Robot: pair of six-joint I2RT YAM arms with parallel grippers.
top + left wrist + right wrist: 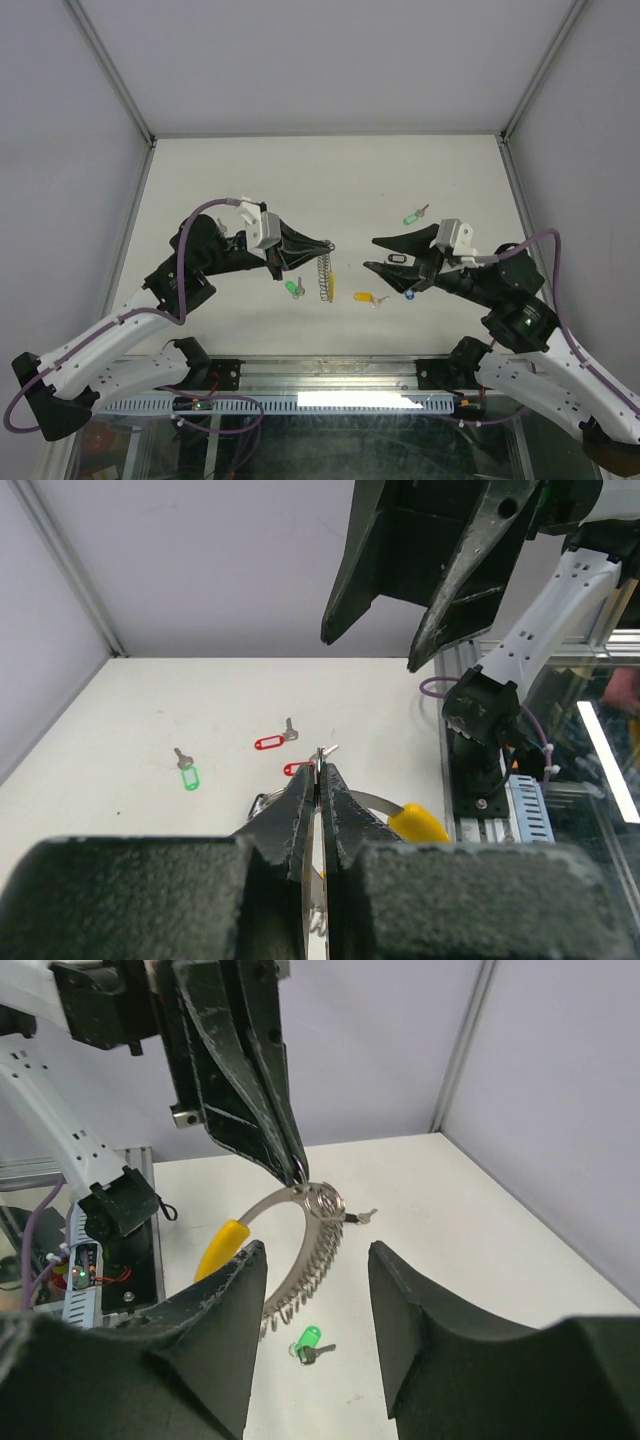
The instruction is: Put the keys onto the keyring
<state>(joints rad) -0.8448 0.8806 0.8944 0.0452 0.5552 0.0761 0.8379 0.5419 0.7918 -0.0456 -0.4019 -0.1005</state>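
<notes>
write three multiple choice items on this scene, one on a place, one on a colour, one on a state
1. Where is the keyring? A lying flat; B hanging from the left gripper; C out of view.
2. What colour is its solid segment? A red; B blue; C yellow.
3. The right gripper is: A open; B shut on a key; C shut on the ring.
Answers: B, the left jaws pinch its top; C, yellow shows in both wrist views; A, its jaws stand apart.

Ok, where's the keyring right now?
The keyring hangs mid-frame in the top view, pinched by the shut left gripper, with a green-tagged key just left of it and a yellow-tagged key just right.
</notes>
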